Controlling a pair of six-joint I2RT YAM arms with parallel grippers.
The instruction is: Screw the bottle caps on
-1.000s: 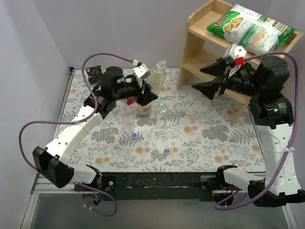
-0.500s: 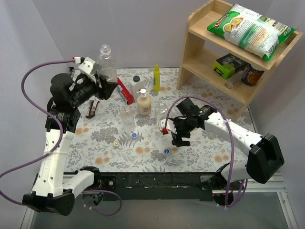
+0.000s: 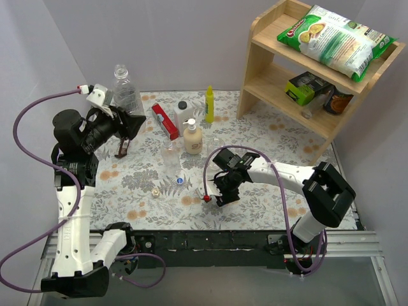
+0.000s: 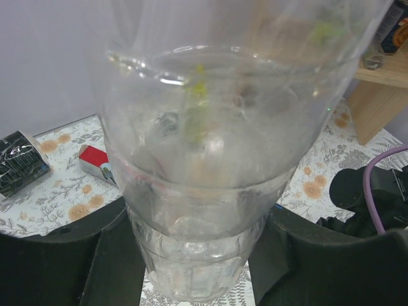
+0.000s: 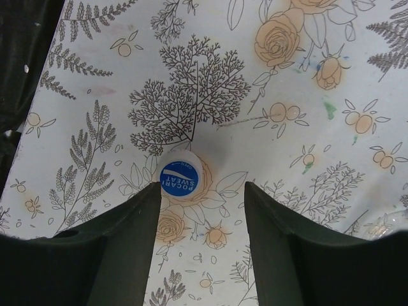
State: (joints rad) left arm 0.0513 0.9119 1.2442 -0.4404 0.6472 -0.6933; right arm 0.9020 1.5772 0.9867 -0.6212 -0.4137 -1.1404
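My left gripper (image 4: 197, 255) is shut on the base of a clear bottle (image 4: 204, 159), its black fingers (image 4: 57, 261) pressed on both sides. In the top view that bottle (image 3: 125, 94) is held high at the left, neck up and uncapped. My right gripper (image 5: 201, 191) hangs low over the table, open, with a blue cap (image 5: 180, 176) lying just past its left fingertip (image 5: 148, 194). In the top view the right gripper (image 3: 222, 196) covers that cap. A second blue cap (image 3: 180, 180) and a pale cap (image 3: 155, 191) lie on the mat. Another clear bottle (image 3: 170, 153) stands near them.
A beige pump bottle (image 3: 194, 139), a white bottle with a black lid (image 3: 183, 115), a slim yellow bottle (image 3: 209, 104) and a red box (image 3: 164, 121) stand at the back. The wooden shelf (image 3: 274, 70) with a snack bag (image 3: 335, 35) rises at the back right.
The right arm swung down from shelf height to the mat and moved left over the blue cap. The left arm lifted the bottle up and to the left.
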